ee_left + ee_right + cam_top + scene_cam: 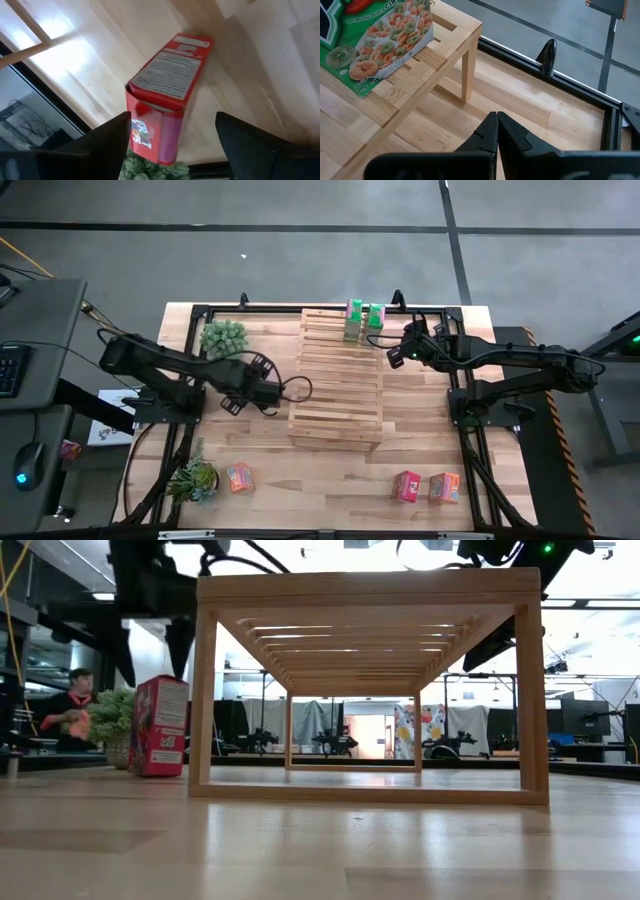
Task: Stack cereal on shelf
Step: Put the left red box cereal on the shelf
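The shelf (335, 380) stands mid-table, a pale slatted wooden rack. Two green cereal boxes (363, 320) stand on its far end; one shows in the right wrist view (375, 40). A red cereal box (167, 90) stands upright on the table left of the shelf, also seen in the low view (160, 725). My left gripper (174, 120) (262, 392) is open, up in the air left of the shelf, pointing down toward that box without touching it. My right gripper (497, 120) is shut over the table by the shelf's far right corner (395, 356).
Two small potted plants stand on the left, one at the far side (222, 337), one near the front. A red box (405, 486) and an orange box (444, 487) stand near the front right. A person (70, 705) sits beyond the table.
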Controlling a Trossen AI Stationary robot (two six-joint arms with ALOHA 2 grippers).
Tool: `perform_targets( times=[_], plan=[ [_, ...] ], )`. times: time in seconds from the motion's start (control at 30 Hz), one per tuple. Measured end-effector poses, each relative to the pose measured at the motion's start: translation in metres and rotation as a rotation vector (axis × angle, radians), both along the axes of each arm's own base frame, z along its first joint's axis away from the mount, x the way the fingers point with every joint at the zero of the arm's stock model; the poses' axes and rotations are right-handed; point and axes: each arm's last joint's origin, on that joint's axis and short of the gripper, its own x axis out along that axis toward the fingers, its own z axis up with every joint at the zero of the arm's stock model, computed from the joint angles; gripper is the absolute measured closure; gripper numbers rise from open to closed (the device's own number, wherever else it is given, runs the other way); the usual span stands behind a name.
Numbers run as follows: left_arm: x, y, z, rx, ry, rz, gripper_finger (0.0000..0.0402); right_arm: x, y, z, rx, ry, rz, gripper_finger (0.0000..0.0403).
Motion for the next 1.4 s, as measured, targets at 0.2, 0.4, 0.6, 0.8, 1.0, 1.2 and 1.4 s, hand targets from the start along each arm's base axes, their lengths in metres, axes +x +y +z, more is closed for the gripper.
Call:
perform_targets(
  times=[0.2, 0.4, 0.6, 0.8, 1.0, 1.2, 1.4],
  plan=[
    [0.003, 0.013, -0.003, 0.001, 0.034, -0.002, 0.0119, 0.000, 0.000, 0.000, -0.003, 0.005, 0.004, 0.0402],
    [0.005, 0.025, -0.005, -0.077, 0.025, 0.052, 0.0119, 0.000, 0.000, 0.000, -0.002, 0.006, 0.005, 0.0402],
    [-0.002, 0.031, -0.021, -0.133, 0.078, 0.057, 0.0119, 0.000, 0.000, 0.000, 0.001, 0.005, 0.008, 0.0402],
    [-0.002, 0.031, -0.025, -0.134, 0.057, 0.084, 0.0159, 0.000, 0.000, 0.000, 0.004, 0.006, 0.009, 0.0402],
    [-0.004, 0.026, -0.023, -0.126, 0.034, 0.117, 0.0257, 0.000, 0.000, 0.000, 0.004, 0.006, 0.009, 0.0402],
    [-0.004, 0.020, 0.012, -0.097, 0.041, 0.218, 0.0298, 0.000, 0.000, 0.000, 0.002, 0.009, 0.012, 0.0402],
    [0.000, 0.015, 0.092, 0.067, -0.158, 0.243, 0.0271, 0.000, 0.000, 0.000, -0.002, 0.018, 0.021, 0.0402]
  ],
)
